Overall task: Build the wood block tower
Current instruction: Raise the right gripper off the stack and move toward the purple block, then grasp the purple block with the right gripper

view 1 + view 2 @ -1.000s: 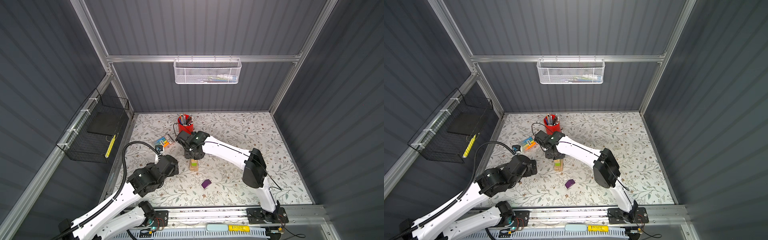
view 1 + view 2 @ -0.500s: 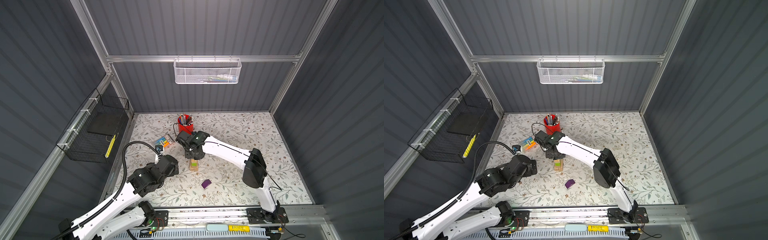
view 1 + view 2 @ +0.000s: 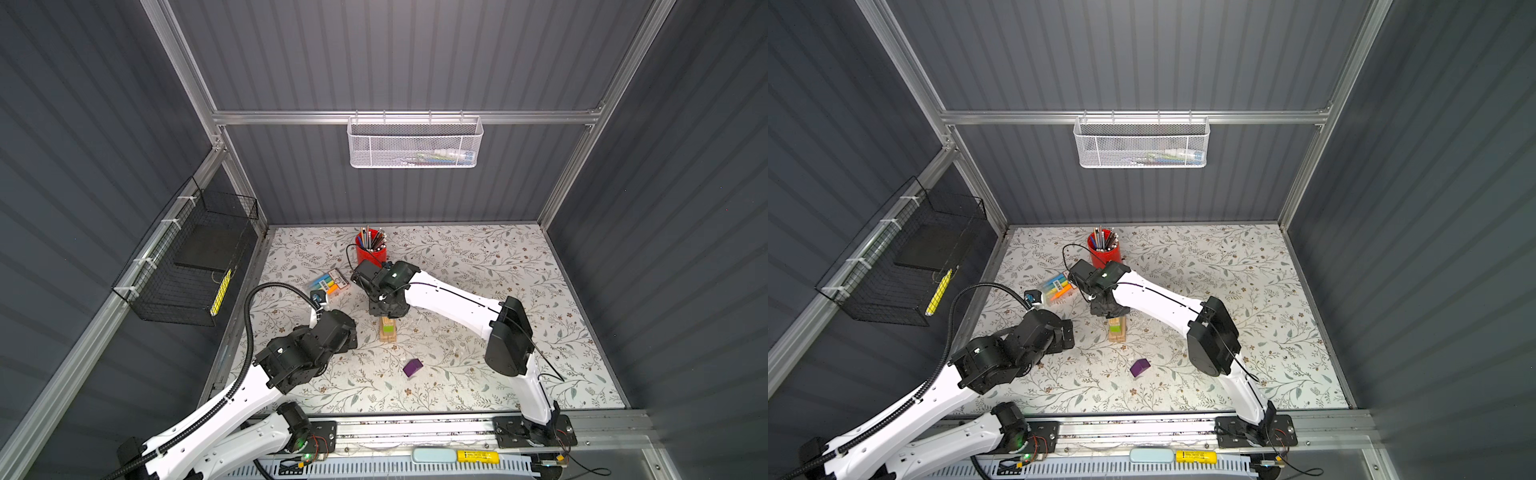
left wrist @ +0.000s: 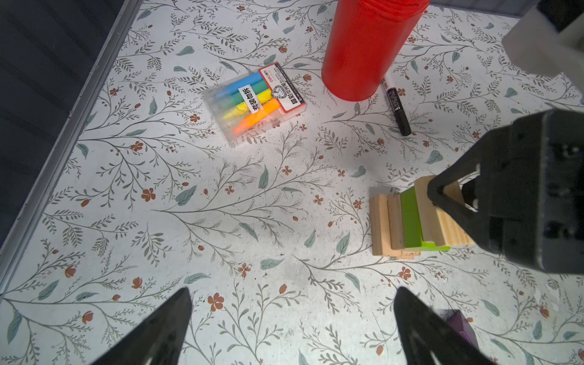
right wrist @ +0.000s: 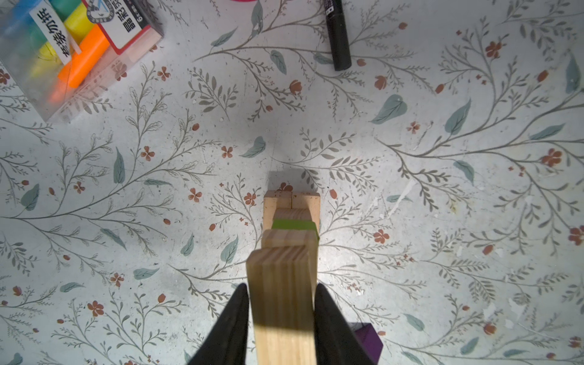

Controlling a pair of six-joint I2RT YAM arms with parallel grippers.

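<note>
We see a floral table [image 3: 478,257]. On it stand a red cup [image 3: 371,249] and the tower [image 3: 387,330]. A highlighter pack [image 3: 330,283], a black marker [image 4: 396,107] beside the cup, and a purple block [image 3: 412,368], apart from the tower, lie there too.

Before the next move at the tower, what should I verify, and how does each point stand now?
1. right gripper, jaws against both sides of the top wood block: ok.
2. left gripper open, empty, apart from the tower: ok.
3. top wood block square on the tower: cannot tell.
4. purple block stacked: not ok, it lies on the table.
5. red pencil cup and black marker apart from the tower: ok.
</note>
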